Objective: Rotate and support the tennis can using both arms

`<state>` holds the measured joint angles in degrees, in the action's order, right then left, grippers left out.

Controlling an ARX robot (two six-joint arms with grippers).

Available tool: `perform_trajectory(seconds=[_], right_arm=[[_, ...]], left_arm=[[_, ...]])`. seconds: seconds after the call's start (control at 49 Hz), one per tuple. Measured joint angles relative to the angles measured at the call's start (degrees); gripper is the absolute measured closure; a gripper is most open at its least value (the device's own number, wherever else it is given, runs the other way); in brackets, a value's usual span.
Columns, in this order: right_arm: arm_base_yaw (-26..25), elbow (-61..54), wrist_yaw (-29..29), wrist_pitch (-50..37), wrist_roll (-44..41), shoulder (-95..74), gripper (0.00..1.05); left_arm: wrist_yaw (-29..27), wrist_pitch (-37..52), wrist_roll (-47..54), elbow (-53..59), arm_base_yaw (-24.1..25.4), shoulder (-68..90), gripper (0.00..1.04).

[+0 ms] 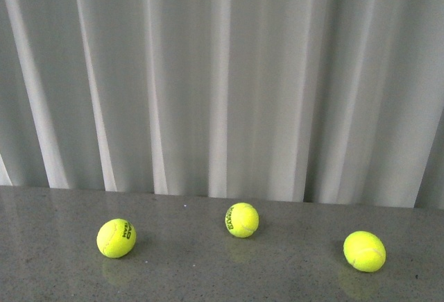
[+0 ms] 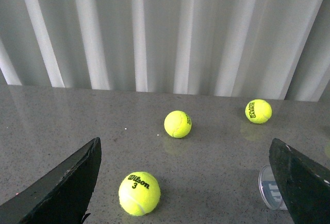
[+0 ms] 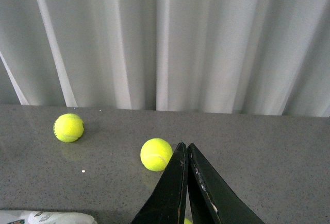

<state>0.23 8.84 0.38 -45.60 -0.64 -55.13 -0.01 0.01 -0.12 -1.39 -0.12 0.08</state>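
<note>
The tennis can (image 2: pixel 269 189) shows in both wrist views, in the left one as a clear round end with a blue-white label low on the grey table, partly hidden behind one finger (image 2: pixel 304 183). My left gripper (image 2: pixel 184 147) is open and empty, its jaws wide apart, with a Wilson 3 ball (image 2: pixel 139 193) lying between them. My right gripper (image 3: pixel 185 144) is shut with nothing between its jaws, above the table. A white printed edge (image 3: pixel 46 217) lies at the corner of the right wrist view; it is the can's. Neither arm shows in the front view.
Three yellow-green tennis balls lie on the grey table (image 1: pixel 208 274) in the front view: left (image 1: pixel 116 238), middle (image 1: pixel 241 219), right (image 1: pixel 364 250). A white pleated curtain (image 1: pixel 222 73) hangs behind the table's far edge. One ball (image 3: pixel 156 154) lies just beyond my right gripper.
</note>
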Motion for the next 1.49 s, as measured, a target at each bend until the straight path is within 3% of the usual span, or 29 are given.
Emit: perform_trajectory(seconds=[0.347,0.449,0.776,1.491], right_arm=[[-0.1,-5.4,-0.4,7.9,0.0,13.4,1.01],[-0.1,-7.6,-0.4,6.0,0.0,14.4,1.01],[-0.1,-8.6,-0.4,19.7,0.0,29.0,1.01],[-0.1,-8.6,-0.4,34.4,0.0,44.2,1.01]], left_arm=[[0.0,0.0,0.0,0.0,0.0,0.0,0.07],[0.0,0.0,0.0,0.0,0.0,0.0,0.07],[0.0,0.0,0.0,0.0,0.0,0.0,0.07],[0.0,0.0,0.0,0.0,0.0,0.0,0.07]])
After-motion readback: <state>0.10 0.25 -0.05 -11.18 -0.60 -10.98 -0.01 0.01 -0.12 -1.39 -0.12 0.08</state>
